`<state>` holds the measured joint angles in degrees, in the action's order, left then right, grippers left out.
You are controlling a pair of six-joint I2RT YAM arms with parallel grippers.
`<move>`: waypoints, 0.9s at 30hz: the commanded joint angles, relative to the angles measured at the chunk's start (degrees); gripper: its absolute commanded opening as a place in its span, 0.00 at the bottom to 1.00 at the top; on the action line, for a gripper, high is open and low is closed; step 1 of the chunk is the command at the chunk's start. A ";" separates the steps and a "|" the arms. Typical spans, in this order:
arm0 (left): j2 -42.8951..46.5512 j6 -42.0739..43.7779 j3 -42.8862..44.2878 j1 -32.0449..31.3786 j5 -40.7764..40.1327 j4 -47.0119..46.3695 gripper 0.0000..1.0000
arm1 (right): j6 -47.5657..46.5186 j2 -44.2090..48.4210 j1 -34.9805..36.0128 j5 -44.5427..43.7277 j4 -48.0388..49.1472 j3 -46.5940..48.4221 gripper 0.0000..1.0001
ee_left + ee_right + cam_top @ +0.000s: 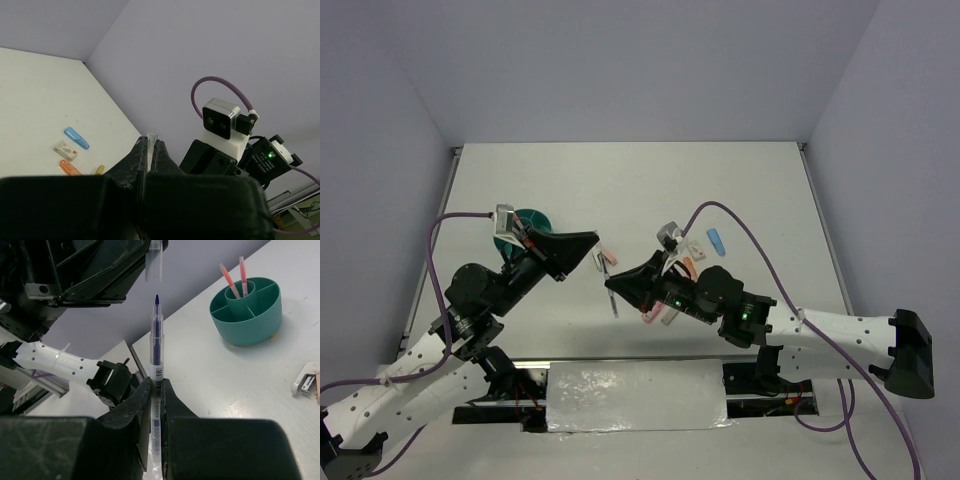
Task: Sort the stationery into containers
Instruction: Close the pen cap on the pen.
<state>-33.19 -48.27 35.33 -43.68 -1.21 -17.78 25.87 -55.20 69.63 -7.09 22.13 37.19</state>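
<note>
While R hand (156, 385) grips uncapped pen (156, 340), L hand (148, 147) pinches clear cap (154, 265), just apart.

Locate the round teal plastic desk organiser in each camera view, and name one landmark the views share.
Top external: round teal plastic desk organiser left of centre, partly behind the left arm.
Left wrist: not in view.
Right wrist: organiser upper right.
Shared landmark: left gripper pinching a clear pen cap.

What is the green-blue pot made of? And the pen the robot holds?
The pot looks like smooth plastic: one even teal colour, thin moulded walls. The pen seems clear, shiny plastic; its dark ink tube shows through.
</note>
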 commanded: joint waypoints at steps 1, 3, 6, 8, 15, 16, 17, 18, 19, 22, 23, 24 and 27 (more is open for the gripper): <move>0.06 -0.25 -0.26 0.18 0.16 -2.70 0.00 | -0.38 1.67 0.60 -2.83 0.46 2.19 0.00; -0.29 -0.24 -0.26 0.18 0.51 -3.05 0.00 | -0.20 1.76 0.51 -3.62 0.28 2.10 0.00; -1.26 -0.07 0.35 0.18 0.60 -2.35 0.00 | -0.64 1.59 0.60 -3.45 -0.24 2.62 0.00; -1.53 0.02 0.35 0.18 0.77 -2.08 0.00 | -0.64 1.32 0.51 -3.37 -0.60 2.89 0.00; -1.53 0.37 0.00 0.17 0.33 -1.99 0.00 | -0.64 0.71 0.51 -3.01 -0.51 3.24 0.00; -1.53 0.46 0.17 0.18 0.42 -1.82 0.00 | -0.64 0.79 0.42 -3.36 -0.51 3.24 0.00; -1.61 0.46 0.26 0.18 0.42 -1.47 0.00 | -0.73 0.88 0.51 -3.37 -0.51 3.33 0.00; -1.61 0.46 0.26 0.18 0.51 -1.47 0.00 | -0.90 0.97 0.51 -3.63 -0.68 3.68 0.00; -1.53 0.46 0.09 0.18 0.68 -1.55 0.00 | -1.08 0.97 0.42 -4.15 -1.29 3.94 0.00; -1.44 0.28 0.09 0.18 0.77 -1.64 0.00 | -1.61 0.88 0.25 -5.03 -2.70 5.25 0.00; -1.44 0.20 0.00 0.18 0.77 -1.47 0.00 | -2.04 0.80 -0.19 -5.21 -3.05 5.61 0.00; -1.35 0.11 0.00 0.18 1.64 -1.29 0.00 | -2.22 0.80 -0.37 -5.04 -3.23 6.14 0.00; -0.91 -0.42 -0.44 0.18 2.09 -1.03 0.00 | -2.84 0.80 -1.77 -4.16 -3.93 7.45 0.00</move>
<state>-34.92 -48.29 35.24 -43.64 -1.13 -17.67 24.69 -54.72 69.04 -10.09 16.73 40.21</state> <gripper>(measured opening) 0.062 0.133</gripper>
